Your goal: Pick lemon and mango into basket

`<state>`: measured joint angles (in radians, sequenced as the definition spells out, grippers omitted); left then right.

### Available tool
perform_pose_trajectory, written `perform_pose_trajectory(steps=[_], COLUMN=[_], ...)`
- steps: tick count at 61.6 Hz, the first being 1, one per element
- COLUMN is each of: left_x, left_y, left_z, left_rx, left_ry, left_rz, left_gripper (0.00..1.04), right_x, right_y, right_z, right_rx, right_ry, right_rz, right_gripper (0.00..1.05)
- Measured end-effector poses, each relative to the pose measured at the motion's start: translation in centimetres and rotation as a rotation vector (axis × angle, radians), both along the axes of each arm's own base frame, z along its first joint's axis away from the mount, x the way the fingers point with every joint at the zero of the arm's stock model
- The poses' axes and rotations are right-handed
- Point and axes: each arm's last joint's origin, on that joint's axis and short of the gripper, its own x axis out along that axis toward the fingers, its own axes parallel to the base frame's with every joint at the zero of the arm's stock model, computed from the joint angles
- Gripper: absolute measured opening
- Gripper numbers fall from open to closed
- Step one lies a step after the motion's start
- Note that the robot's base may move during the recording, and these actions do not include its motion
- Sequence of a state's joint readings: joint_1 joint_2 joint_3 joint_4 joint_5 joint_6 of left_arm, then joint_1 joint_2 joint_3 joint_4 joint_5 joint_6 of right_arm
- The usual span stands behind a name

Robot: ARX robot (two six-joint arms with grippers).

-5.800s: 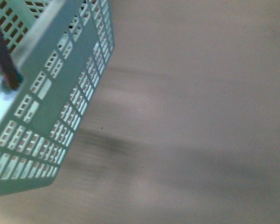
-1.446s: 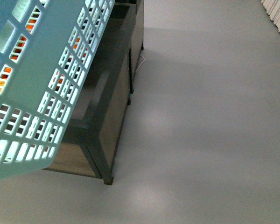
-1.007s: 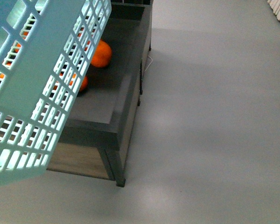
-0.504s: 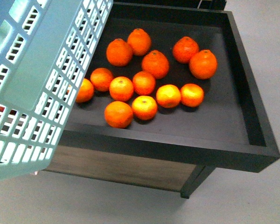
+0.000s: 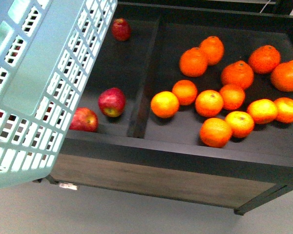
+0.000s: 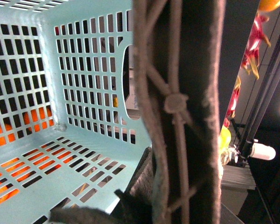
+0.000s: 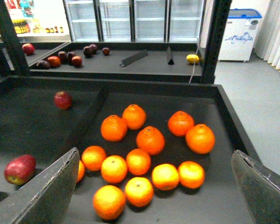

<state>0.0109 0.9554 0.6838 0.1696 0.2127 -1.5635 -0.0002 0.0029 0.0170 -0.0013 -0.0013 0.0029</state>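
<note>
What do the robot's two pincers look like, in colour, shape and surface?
The right pincer has two flat, dark grey fingers with paler, worn edges, each narrowing to a slanted tip. The left pincer shows only as a dark bar with frayed grey edges, crossed by thin, knotted grey cords. The front view shows no arm.

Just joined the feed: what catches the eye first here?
The heap of bright oranges in the right compartment of the dark display bin stands out first. Next, the pale teal basket fills the front view's left side, with three red apples in the left compartment beside it.
</note>
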Motion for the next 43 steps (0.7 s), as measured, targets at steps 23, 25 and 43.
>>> perform_pose_trajectory(steps=[23, 25, 43], left_x=[0.0, 0.0, 0.0], left_y=[0.01, 0.01, 0.01], left_z=[0.0, 0.0, 0.0], left_rx=[0.0, 0.0, 0.0], left_ry=[0.0, 0.0, 0.0], left_rz=[0.001, 0.0, 0.0], left_gripper=[0.05, 0.05, 0.05], right_x=[0.0, 0.0, 0.0], right_y=[-0.01, 0.0, -0.01], right_z=[0.0, 0.0, 0.0], right_rx=[0.0, 0.0, 0.0], right_ry=[0.0, 0.0, 0.0], right_rz=[-0.003, -0.002, -0.003], right_gripper=[0.96, 0.96, 0.96])
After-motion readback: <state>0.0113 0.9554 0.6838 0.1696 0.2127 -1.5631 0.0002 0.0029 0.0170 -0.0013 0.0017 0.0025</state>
